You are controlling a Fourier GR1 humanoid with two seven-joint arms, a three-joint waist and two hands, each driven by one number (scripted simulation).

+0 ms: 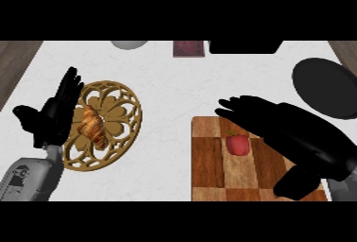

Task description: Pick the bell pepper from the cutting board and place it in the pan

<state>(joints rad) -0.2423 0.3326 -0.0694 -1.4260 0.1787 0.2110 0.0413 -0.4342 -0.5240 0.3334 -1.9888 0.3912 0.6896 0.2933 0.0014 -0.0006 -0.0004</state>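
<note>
A red bell pepper (238, 144) with a green stem lies on the checkered wooden cutting board (209, 165) at the lower middle right. My right hand (293, 130) hovers over the board just right of and above the pepper, fingers straight and spread toward the left, thumb low near the board's front edge; it holds nothing. The dark round pan (326, 87) sits at the right edge, beyond the board. My left hand (52, 116) stays open at the left, fingers up.
A round wooden openwork trivet (118, 113) with a croissant (93, 126) on it lies beside the left hand. At the counter's back stand a grey bowl (129, 44), a dark red box (189, 48) and a black object (245, 46).
</note>
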